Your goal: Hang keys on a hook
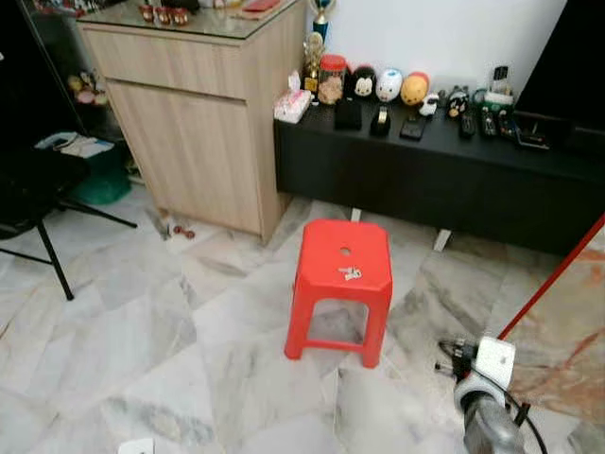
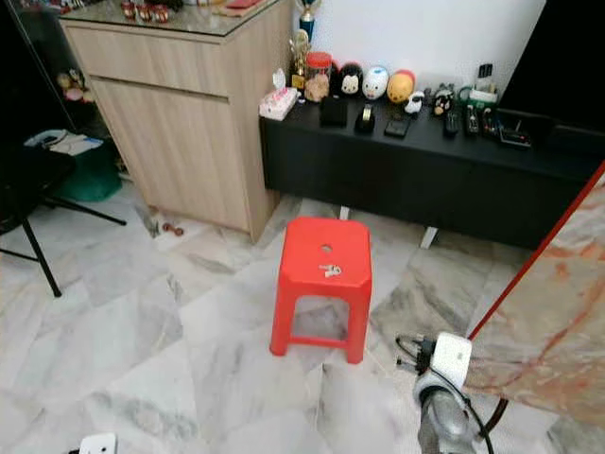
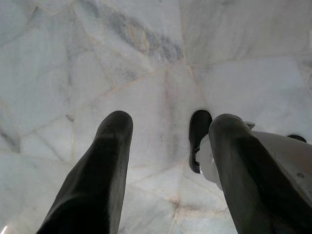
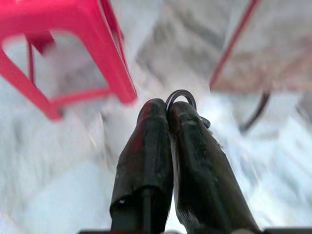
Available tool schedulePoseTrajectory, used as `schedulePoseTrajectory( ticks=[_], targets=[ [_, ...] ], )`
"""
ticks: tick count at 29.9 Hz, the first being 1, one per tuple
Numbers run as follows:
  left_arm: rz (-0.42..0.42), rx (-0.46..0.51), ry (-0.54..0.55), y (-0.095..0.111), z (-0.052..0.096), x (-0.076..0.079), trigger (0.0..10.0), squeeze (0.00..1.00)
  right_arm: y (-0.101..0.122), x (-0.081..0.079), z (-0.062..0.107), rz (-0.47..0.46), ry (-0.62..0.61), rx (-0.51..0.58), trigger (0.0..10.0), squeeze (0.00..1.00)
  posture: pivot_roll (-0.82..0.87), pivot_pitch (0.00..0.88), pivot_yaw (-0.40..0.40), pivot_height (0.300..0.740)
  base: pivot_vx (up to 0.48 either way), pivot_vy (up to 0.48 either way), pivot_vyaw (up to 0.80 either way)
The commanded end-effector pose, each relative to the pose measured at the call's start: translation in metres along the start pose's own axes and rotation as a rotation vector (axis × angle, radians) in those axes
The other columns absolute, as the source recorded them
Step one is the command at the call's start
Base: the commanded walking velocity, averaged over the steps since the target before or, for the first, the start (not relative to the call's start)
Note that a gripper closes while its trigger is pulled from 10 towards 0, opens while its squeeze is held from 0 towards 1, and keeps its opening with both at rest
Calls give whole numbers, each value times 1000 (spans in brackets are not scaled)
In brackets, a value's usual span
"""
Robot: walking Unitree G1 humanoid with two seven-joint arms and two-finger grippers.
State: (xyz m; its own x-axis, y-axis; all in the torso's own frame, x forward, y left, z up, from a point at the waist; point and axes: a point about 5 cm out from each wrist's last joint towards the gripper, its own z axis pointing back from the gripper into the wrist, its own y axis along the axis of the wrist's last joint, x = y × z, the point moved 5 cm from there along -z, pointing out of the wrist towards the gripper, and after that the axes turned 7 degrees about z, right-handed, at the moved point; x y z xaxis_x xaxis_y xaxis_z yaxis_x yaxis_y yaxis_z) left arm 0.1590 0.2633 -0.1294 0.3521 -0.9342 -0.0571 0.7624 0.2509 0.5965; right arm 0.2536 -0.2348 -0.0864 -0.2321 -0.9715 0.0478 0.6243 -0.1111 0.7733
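A small bunch of keys (image 1: 351, 273) lies on the seat of a red plastic stool (image 1: 341, 255) in the middle of the marble floor. My right gripper (image 4: 168, 111) is shut, its two black fingers pressed together, low over the floor to the right of the stool and in front of it. A thin black loop (image 4: 181, 94) shows just beyond its fingertips; whether it is held I cannot tell. The right arm (image 1: 490, 407) rises at the bottom right. My left gripper (image 3: 168, 129) hangs open over bare floor, with nothing between its fingers.
A wooden cabinet (image 1: 203, 123) stands at the back left. A low black console (image 1: 444, 175) with toys and remotes runs along the wall. A black chair (image 1: 33, 189) is at the left. A marble slab with a red edge (image 1: 558, 326) leans at the right.
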Motion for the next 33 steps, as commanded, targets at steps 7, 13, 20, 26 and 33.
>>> schedulePoseTrajectory(
  ticks=[7, 13, 20, 26, 33],
  targets=[
    [-9, -48, 7, -12, 3, -10, 10000, 0, -33, -16, 6, 121, 53, -158, 10000, 0, -25, 0, -51, 740, 0, 0, 0],
    [-30, -47, -1, -12, 3, -9, 10000, 0, -38, -21, 7, 156, 75, -191, 10000, 0, -20, 0, -51, 740, 0, -111, 0],
    [-40, -68, -5, -24, 6, -9, 10000, 0, -55, -12, 13, 142, 54, -254, 10000, 0, -27, 0, -46, 740, 0, -417, -223],
    [-49, -73, -10, -27, 7, -7, 10000, 0, -67, -3, 18, 144, 46, -284, 10000, 0, -25, 0, -45, 740, 0, -379, -256],
    [-67, -69, -20, -25, 7, -4, 10000, 0, -73, 3, 21, 145, 48, -302, 10000, 0, -30, 0, -32, 740, 0, -381, 0]
  ],
)
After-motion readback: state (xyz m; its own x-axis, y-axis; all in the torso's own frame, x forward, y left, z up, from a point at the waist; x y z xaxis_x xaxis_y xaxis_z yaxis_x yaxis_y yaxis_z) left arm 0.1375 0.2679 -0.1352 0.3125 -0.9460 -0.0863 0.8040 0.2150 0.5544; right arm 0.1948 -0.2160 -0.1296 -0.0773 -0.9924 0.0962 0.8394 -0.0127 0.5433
